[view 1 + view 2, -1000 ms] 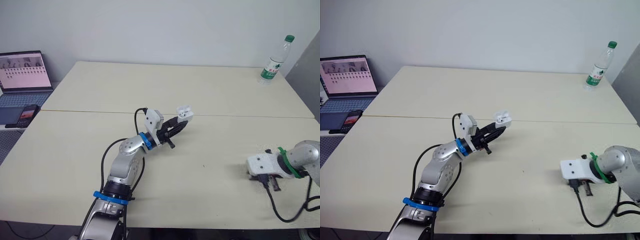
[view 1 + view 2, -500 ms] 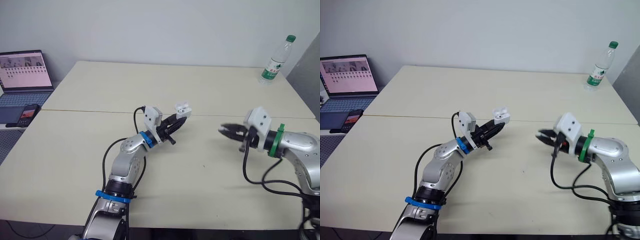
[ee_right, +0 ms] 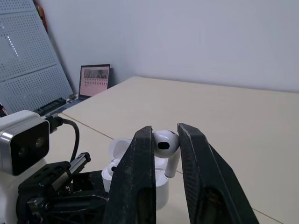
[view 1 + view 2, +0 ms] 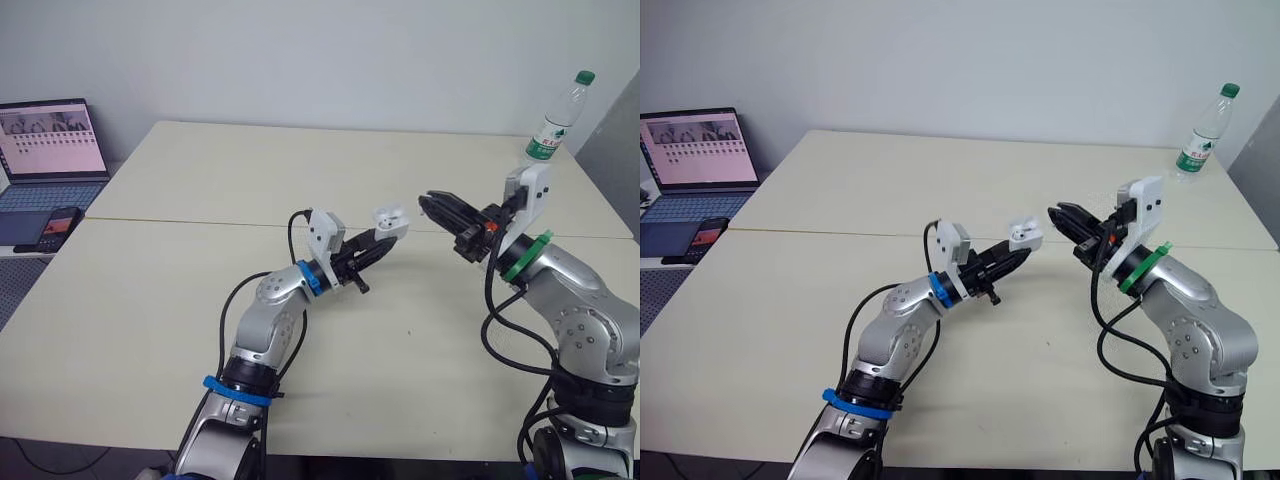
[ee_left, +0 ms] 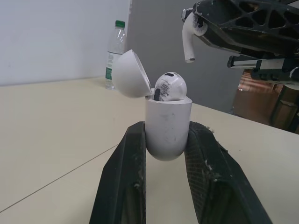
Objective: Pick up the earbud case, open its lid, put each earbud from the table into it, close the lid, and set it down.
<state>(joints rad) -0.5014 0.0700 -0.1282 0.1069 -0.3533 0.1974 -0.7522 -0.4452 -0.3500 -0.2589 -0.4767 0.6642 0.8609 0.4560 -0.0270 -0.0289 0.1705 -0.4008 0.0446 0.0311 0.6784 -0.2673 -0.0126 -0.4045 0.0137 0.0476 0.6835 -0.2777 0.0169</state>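
Left wrist view shows the left claw (image 5: 167, 133) clamped on the earbud case (image 5: 167, 122), lid open, one earbud (image 5: 169, 86) seated inside. The right claw (image 4: 430, 203) pinches the second earbud (image 5: 189, 41) just above it, over the table (image 4: 150, 300).

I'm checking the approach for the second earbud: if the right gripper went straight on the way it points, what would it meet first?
Most likely nothing near: the right gripper, shut on an earbud, points past and above the open earbud case held in the left gripper. Exact alignment is hard to judge.
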